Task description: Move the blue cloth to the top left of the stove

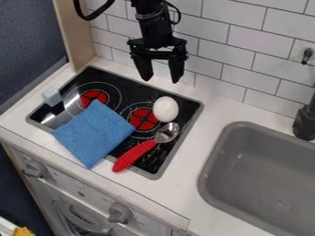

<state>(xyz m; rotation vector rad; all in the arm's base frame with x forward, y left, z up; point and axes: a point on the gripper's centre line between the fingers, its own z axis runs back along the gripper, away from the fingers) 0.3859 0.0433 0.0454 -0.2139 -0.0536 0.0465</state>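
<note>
While the black end effector hangs above the back edge of the stove, in front of the tiled wall, its two fingers point down and stand spread, with nothing between them. The blue cloth lies flat at the front left of the stove, turned so that one corner points back and touches the near part of the left red burner. Its front corner hangs over the stove's rim onto the white desk.

Behind the cloth's left side, light glares off the stove's glossy black surface; a small pale grey block is just beside it at the left edge. The white egg-shaped object rests at the right, overlapping the edge of the right red burner. In front of it lies a spoon with a red handle, its metal bowl toward the back right and its handle reaching the stove's front rim, to the right of the cloth. Farther right, the grey sink is set into the desk, with a black faucet behind it.
</note>
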